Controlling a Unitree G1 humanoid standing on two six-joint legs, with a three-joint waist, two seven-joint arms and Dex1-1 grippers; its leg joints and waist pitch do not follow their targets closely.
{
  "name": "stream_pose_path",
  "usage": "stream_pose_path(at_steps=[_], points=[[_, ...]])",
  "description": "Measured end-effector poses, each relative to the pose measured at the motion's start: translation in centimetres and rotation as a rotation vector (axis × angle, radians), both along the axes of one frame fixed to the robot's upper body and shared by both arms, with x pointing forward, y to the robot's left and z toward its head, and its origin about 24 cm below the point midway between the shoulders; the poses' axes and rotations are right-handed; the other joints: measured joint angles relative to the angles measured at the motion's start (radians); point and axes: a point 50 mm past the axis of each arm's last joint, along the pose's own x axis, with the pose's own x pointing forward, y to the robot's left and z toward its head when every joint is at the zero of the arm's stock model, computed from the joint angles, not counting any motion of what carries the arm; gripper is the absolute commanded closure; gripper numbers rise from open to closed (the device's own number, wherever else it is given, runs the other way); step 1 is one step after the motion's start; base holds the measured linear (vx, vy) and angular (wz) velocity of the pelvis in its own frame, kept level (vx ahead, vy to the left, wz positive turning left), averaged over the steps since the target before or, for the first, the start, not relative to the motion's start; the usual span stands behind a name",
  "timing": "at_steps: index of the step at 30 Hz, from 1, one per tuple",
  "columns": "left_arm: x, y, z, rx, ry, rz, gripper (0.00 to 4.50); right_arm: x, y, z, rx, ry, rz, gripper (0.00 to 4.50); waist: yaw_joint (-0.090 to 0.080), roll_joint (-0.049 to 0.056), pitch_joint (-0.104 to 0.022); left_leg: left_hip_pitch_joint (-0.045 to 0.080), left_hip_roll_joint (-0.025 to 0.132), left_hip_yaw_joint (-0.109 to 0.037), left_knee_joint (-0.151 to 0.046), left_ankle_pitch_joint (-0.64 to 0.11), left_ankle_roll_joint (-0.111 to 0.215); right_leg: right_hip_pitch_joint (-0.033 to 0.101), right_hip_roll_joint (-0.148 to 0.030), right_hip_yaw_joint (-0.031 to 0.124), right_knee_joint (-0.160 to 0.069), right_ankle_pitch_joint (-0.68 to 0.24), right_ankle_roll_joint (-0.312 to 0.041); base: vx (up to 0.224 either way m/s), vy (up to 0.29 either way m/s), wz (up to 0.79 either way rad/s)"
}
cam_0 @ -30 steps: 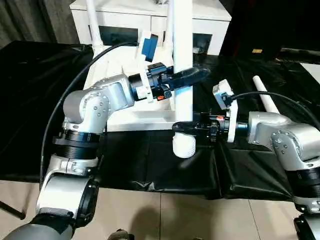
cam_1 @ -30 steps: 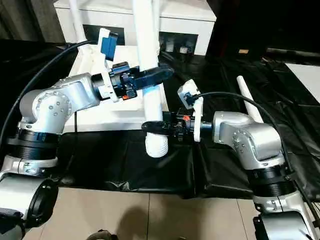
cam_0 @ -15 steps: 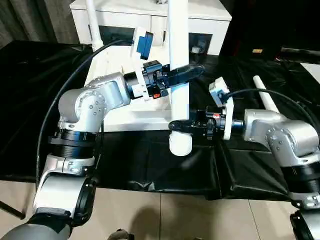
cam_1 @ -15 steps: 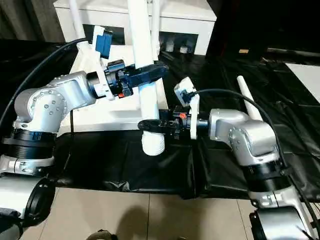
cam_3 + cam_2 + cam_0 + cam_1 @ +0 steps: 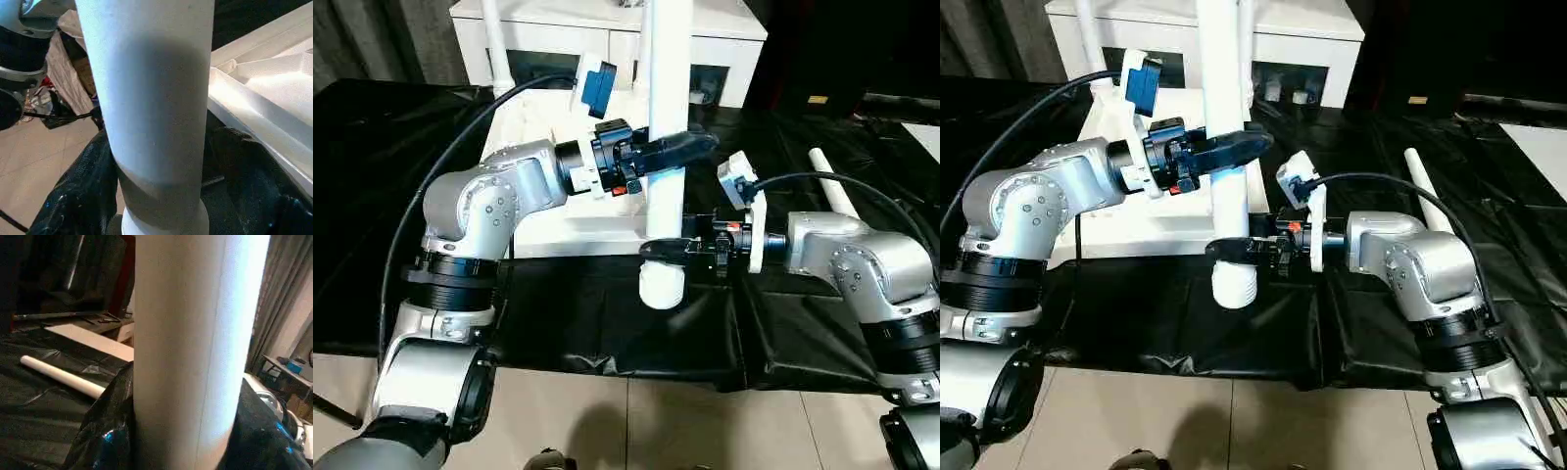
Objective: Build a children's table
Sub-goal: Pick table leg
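Observation:
A long white leg hangs upright over the front edge of the upside-down white tabletop, flared end down. My left gripper is shut on the leg's middle; in the left wrist view the tube fills the space between the fingers. My right gripper reaches in from the right just above the flared end. Its fingers stand on both sides of the tube, a little off it, so it is open.
A second leg lies loose on the black cloth at the right. Another leg stands upright at the tabletop's far left corner. A white cabinet with dark doors stands behind. Tiled floor lies in front.
The leg's lower end and my right gripper have shifted slightly left. The right gripper's jaws have spread wider around the tube. The left gripper keeps its hold.

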Motion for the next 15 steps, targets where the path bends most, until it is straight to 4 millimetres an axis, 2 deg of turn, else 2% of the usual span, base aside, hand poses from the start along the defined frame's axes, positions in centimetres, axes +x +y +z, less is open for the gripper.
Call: stream_pose_path(at_steps=[11, 15], points=[[-0.09, -0.25, -0.07, 0.0, 0.0, -0.014, 2.7, 0.05, 0.3, -0.06, 0.02, 0.021, 0.018, 1.41, 0.0, 0.0, 0.0, 0.0, 0.0, 0.0, 0.0, 0.0, 0.0, 0.0, 0.0, 0.0, 0.0, 0.0, 0.0, 0.0, 0.0, 0.0], [-0.09, -0.23, -0.05, 0.0, -0.001, -0.015, 2.7, -0.01, 0.35, -0.07, 0.025, 0.028, 0.026, 1.77, 0.0, 0.0, 0.0, 0.0, 0.0, 0.0, 0.0, 0.0, 0.0, 0.0, 0.0, 0.0, 0.0, 0.0, 0.0, 0.0, 0.0, 0.0]])
